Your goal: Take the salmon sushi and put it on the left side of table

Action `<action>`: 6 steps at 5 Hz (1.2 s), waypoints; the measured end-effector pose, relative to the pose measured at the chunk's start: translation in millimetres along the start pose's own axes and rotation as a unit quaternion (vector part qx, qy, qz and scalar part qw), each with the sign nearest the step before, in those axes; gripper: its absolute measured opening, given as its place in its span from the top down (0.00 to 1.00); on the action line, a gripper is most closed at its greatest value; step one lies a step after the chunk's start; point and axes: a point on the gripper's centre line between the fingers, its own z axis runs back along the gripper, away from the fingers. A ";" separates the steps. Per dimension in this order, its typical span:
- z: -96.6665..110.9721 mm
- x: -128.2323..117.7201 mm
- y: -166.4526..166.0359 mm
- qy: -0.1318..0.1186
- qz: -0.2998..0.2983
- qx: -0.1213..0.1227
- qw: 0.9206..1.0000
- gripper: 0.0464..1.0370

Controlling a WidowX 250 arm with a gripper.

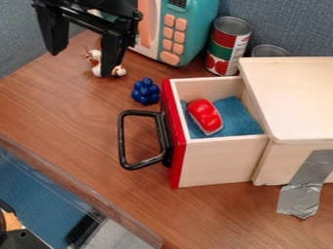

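The salmon sushi [205, 116], a red piece with a white lower part, lies inside the open drawer [221, 163], on the blue cloth [236, 115]. The gripper [82, 63] hangs well apart from the drawer, out past its handle [123, 141] and toward the far edge of the table [65, 121]. Its two fingers are spread wide, with nothing between them. A dark blue toy [145, 91] sits just beside the drawer's far front corner. Farther out from the drawer is what seems to be a small white and brown figure [96, 62], partly covered by one finger.

The step in hand looks to be the approach, with the pick not yet made. The next move calls for bringing the gripper over the drawer, then lowering it between the walls without catching the red front panel [175, 151]. For the set-down, the bare tabletop beyond the drawer's handle looks like the side meant.
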 end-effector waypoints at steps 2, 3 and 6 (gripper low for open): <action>-18.4 13.7 -22.8 -0.004 0.124 -0.014 0.992 0.04; -32.0 26.6 -37.6 -0.011 0.210 -0.027 0.977 0.04; -41.7 69.0 -98.7 -0.061 0.371 -0.129 0.918 0.04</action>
